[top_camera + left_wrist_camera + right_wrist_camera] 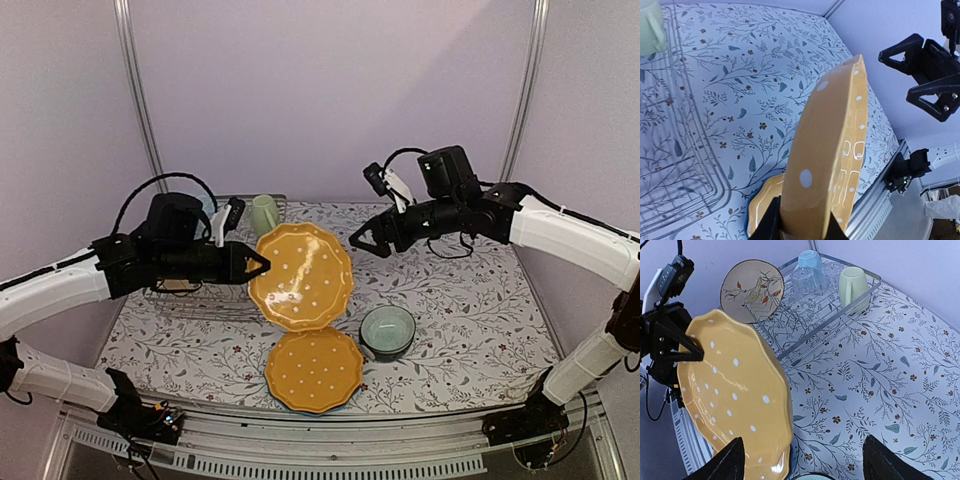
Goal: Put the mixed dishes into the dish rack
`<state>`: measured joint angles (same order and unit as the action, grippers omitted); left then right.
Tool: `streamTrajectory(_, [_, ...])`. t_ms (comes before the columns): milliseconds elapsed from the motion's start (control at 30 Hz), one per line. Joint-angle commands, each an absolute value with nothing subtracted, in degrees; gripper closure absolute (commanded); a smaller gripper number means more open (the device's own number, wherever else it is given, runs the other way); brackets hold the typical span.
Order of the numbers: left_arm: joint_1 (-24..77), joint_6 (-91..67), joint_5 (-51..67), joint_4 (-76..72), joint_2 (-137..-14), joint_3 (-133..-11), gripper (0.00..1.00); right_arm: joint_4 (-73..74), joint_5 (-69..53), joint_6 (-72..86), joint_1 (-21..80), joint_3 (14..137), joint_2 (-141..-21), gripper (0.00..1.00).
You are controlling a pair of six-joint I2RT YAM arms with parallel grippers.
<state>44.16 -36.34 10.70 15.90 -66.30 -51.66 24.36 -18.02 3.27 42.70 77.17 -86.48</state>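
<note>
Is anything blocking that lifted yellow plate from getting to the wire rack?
Nothing visible lies between the yellow plate, pinched in the left gripper, and the rack. The bird plate already stands in it.

Nothing readable is showing in any of the three views — no text, brand, number or sign. The right arm's white tag (398,186) and the left arm's white tag (652,284), each by a wrist camera, are coming through too small and blurred to make out any print. The yellow dotted plate (305,275) is showing only plain white dots — no lettering.
</note>
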Motion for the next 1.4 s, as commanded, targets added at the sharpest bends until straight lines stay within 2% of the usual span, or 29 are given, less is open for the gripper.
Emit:
streamTrajectory(0, [41.63, -31.65, -2.46, 20.89, -60.13, -58.96, 1.0, 23.73, -15.92, 3.28, 42.55, 77.22, -84.17, 0.18])
streamTrajectory(267, [39.99, -25.58, -31.91, 35.71, -56.01, -65.82, 1.0, 23.33, -15.93, 3.89, 42.58, 76.6, -85.52, 0.16])
streamTrajectory(433, [37.96, -23.49, -44.1, 40.5, -57.06, -68.76, 1.0, 22.82, -16.44, 4.13, 42.54, 76.34, -86.21, 0.15])
streamTrajectory(1000, [31.38, -19.15, -56.66, 42.93, -69.34, -72.33, 1.0, 22.63, -16.91, 3.96, 42.56, 75.6, -87.6, 0.15])
streamTrajectory(1367, [28.61, -18.11, -55.73, 41.24, -74.14, -70.28, 1.0, 22.68, -16.97, 3.78, 42.52, 75.42, -87.96, 0.15])
